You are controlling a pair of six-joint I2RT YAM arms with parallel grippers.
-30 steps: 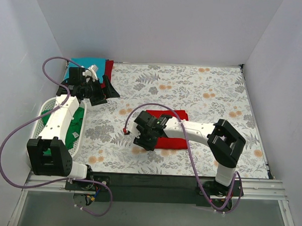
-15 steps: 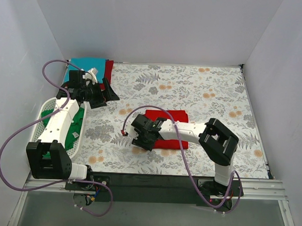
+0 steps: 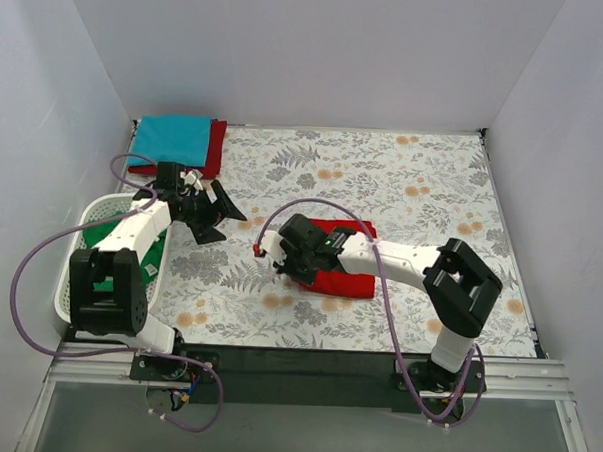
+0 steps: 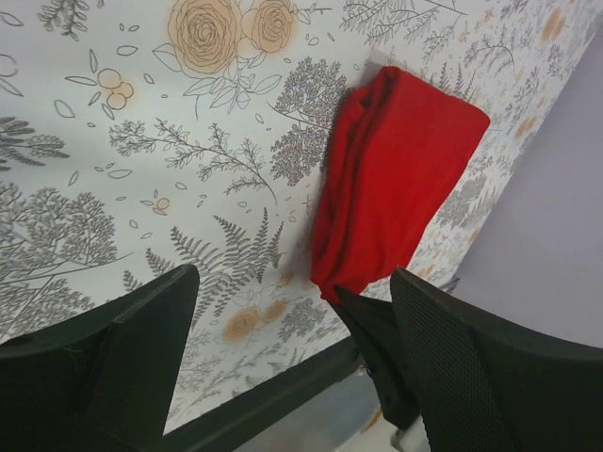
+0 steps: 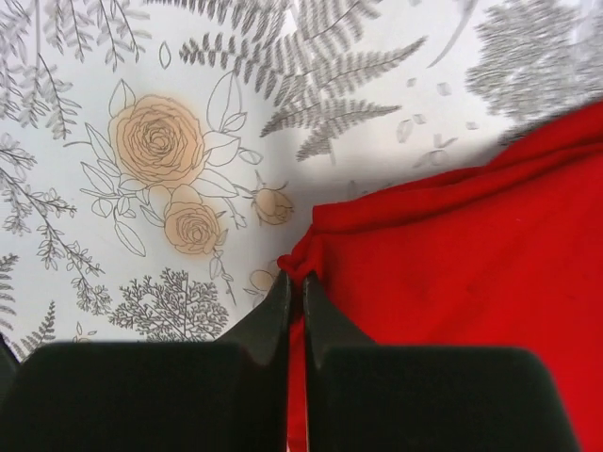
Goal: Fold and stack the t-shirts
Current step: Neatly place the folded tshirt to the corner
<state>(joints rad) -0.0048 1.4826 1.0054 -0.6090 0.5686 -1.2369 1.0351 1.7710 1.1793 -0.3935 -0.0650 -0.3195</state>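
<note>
Top view: the red t-shirt (image 3: 345,260) lies mid-table. The right gripper (image 3: 280,261) is at its left edge, and the left gripper (image 3: 218,210) is well to the left.

Left wrist view: jaws wide apart, with the red t-shirt (image 4: 400,174) beyond them and not touched.

Right wrist view: jaws together, pinching the corner of the red t-shirt (image 5: 452,273).

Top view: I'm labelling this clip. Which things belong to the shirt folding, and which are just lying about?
Job: red t-shirt, pinched by the right claw; teal t-shirt; dark red t-shirt beneath it; green t-shirt.
Lying about: white basket; floral table cover.
</note>
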